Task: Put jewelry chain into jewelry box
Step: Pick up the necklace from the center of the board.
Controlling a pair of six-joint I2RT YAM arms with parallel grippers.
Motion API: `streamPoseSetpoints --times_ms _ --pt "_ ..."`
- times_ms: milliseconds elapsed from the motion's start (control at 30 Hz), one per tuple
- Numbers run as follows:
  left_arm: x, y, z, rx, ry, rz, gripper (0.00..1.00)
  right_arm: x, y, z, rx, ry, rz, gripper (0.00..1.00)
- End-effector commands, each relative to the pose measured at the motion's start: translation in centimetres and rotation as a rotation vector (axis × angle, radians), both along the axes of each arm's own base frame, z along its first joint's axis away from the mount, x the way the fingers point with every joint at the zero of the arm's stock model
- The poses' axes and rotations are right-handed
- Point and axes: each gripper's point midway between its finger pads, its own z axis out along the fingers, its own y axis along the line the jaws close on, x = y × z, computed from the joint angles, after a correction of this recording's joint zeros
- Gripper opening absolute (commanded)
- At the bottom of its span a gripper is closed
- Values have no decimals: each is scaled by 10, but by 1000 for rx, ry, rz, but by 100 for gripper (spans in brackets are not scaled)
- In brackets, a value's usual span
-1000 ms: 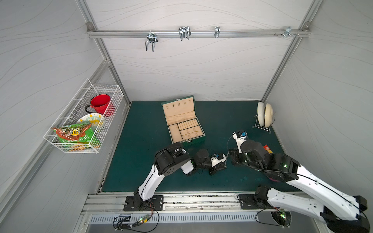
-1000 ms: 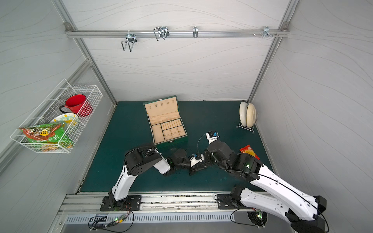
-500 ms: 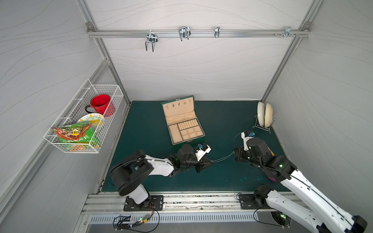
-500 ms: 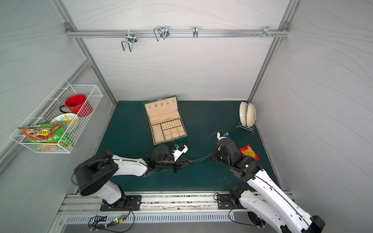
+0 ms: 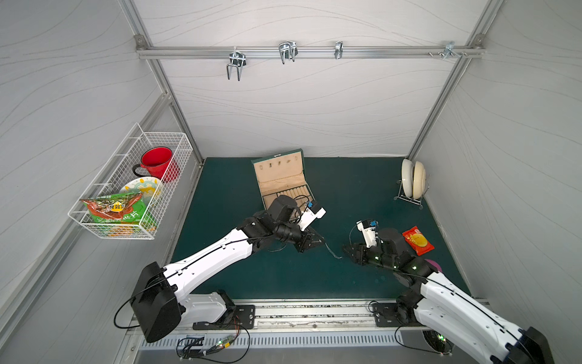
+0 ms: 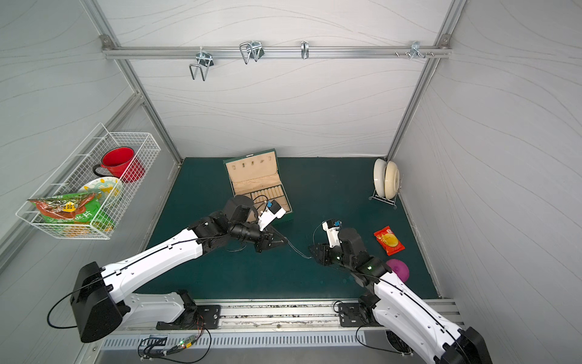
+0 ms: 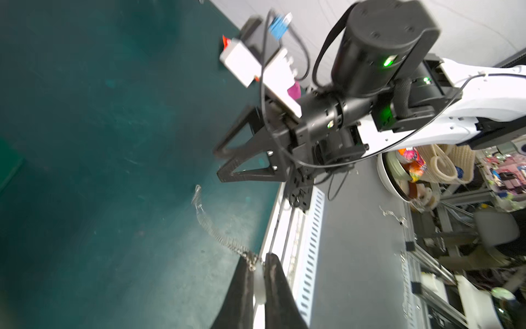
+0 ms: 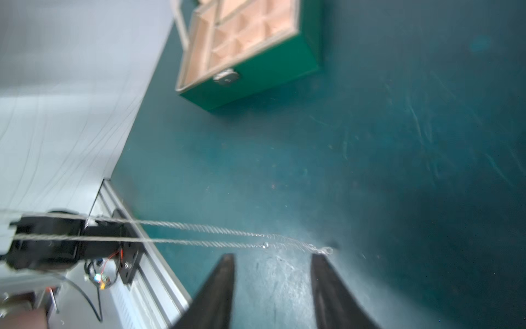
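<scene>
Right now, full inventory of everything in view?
jewelry chain: one, silver, strung above the mat between the claws
jewelry box: one, dark green with beige lining, open, rear middle of mat
mat: one, dark green, cell floor
wire basket: one, white, on left wall
mug: one, red, in basket
plate: one, white and yellow, in basket
snack bag: one, green and red, front of basket
dishes: two, cream, upright in a wire rack, rear right corner
packet: one, red, right side of mat
purple object: one, partly hidden behind right arm
hooks: four, metal, on overhead rail
left claw: black, shut on one chain end
right claw: black, open, chain's other end beside one tip
</scene>
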Motion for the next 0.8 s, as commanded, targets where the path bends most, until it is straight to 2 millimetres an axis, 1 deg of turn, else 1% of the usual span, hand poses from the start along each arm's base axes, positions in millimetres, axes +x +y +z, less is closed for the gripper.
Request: streamPoseSetpoints --times_ms 0,67,133,233,300,433,533,667,767 --pt "-3 -4 15 -11 19 -47 2 -9 12 34 93 -158 116 62" --pt "-3 -7 17 -7 26 -66 2 -17 15 44 140 -205 163 66" --pt "-5 -9 18 2 39 -90 2 -29 20 57 204 -274 227 68" --pt "-10 -10 26 -10 55 -122 2 -45 25 76 291 -396 299 70" --pt "-15 -10 35 -31 65 -148 2 -55 28 84 320 -477 334 71" --pt "-25 -13 55 -86 92 -196 2 -67 33 95 336 -590 364 74" --pt "-32 -16 68 -116 114 -234 2 -70 37 102 340 -635 368 75" --pt "-42 -25 78 -126 116 -288 2 -70 45 111 348 -660 391 78" --pt "-48 -32 85 -124 116 -322 2 -68 50 111 350 -660 403 78"
